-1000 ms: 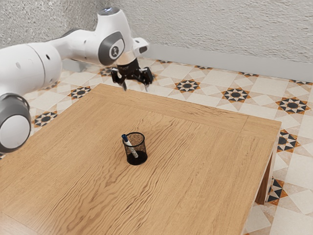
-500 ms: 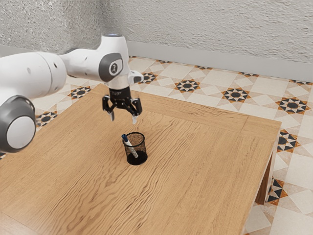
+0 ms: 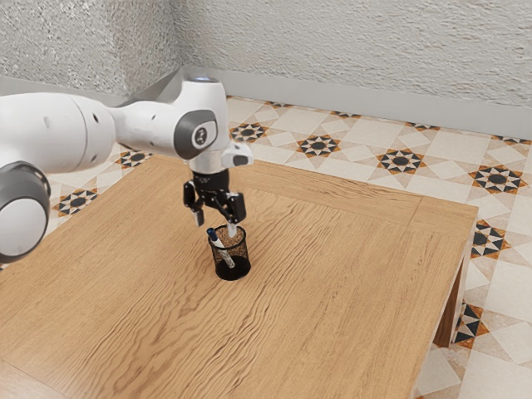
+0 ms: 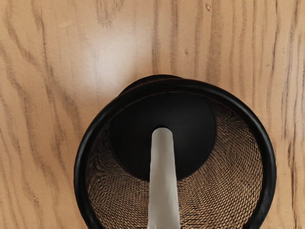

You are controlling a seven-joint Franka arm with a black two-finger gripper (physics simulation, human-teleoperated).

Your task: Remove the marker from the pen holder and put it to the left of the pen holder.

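My gripper [image 3: 215,224] hangs low over the black mesh pen holder [image 3: 243,254], its fingers spread apart. One fingertip overlaps the holder's mouth in the exterior view, and the other is outside the rim on that view's left. The white marker [image 3: 223,249] leans inside the holder, its blue end sticking out over the rim between the two fingertips as seen there. From the hand, the wrist view looks down into the pen holder [image 4: 270,167]. The marker's pale body [image 4: 163,186] reaches down to the dark base; its upper part is out of frame.
The wooden table [image 3: 332,291] stretches around the holder on all sides. Its far edge runs behind the hand, with patterned floor tiles [image 3: 401,160] and a rough pale wall [image 3: 357,50] beyond.
My hand has come down from well above the table's far edge, through a spot behind the holder, to just over it. The fingers remain apart; the holder and marker have stayed put.
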